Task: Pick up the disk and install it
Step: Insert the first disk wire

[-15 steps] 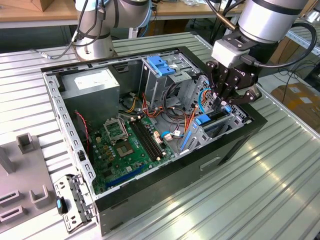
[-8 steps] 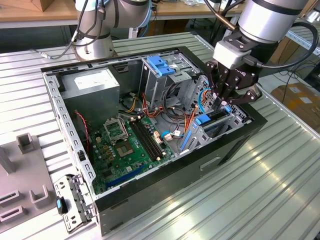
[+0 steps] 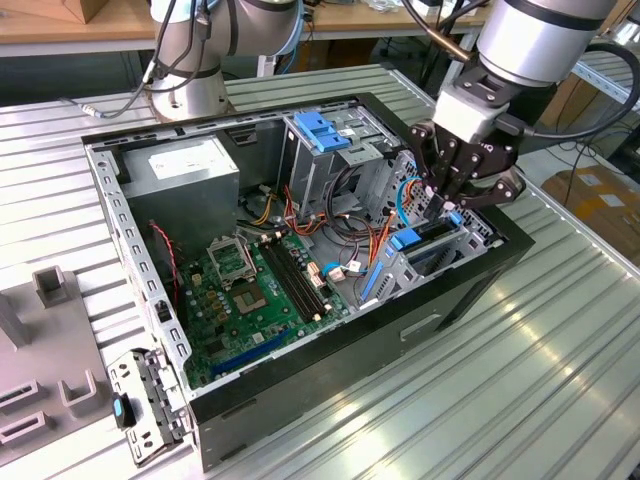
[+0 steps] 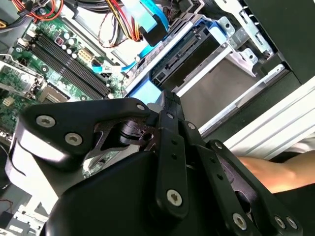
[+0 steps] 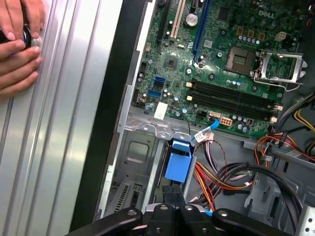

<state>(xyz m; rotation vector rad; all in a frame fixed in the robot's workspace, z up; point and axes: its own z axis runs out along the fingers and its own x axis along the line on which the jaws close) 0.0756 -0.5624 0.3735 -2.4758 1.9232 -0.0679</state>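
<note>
The disk (image 3: 425, 240) stands on edge in the metal bay at the open computer case's corner, on the exterior view's right, its bright blue rail tab (image 3: 405, 240) facing the motherboard. In the second wrist view the disk (image 4: 189, 51) shows its dark edge inside the blue frame. In the first wrist view its blue tab (image 5: 178, 162) stands out just past the fingertips. My gripper (image 3: 442, 203) hangs straight over the bay, shut, its tips (image 4: 170, 101) down at the disk's blue rail. Whether they pinch the rail or only touch it is hidden.
The black case (image 3: 300, 400) lies open on a ribbed metal table, holding a green motherboard (image 3: 250, 290), bundled cables (image 3: 350, 240), a tall drive cage with a blue latch (image 3: 322, 130) and a power supply (image 3: 190, 170). Grey fixtures (image 3: 50, 290) stand left. A person's hand (image 5: 17, 44) rests on the table.
</note>
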